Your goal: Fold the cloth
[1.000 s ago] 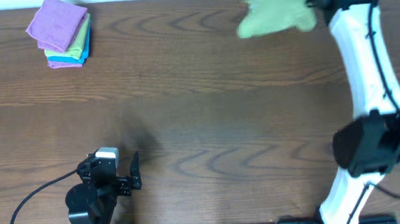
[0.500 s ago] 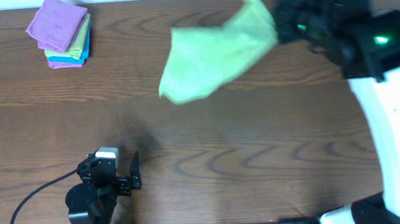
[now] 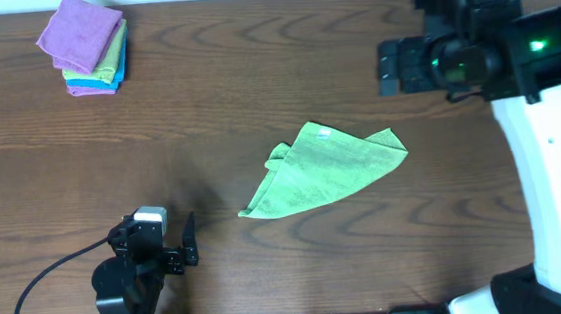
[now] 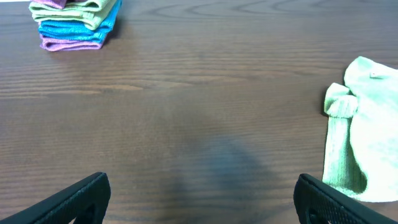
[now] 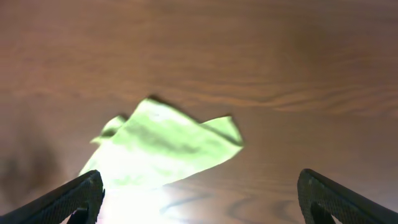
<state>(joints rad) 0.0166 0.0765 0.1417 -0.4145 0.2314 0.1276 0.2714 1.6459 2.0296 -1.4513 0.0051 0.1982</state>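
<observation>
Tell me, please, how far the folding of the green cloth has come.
Done: only placement; the green cloth lies crumpled on the table, held by nothing. In hand: nothing; the right gripper hangs near it with jaws open and empty, and the left gripper, also open, is apart from it. Left: spreading it flat and every fold.

The green cloth (image 3: 324, 169) lies crumpled mid-table, apart from the right gripper (image 3: 386, 67), which seems open.
</observation>
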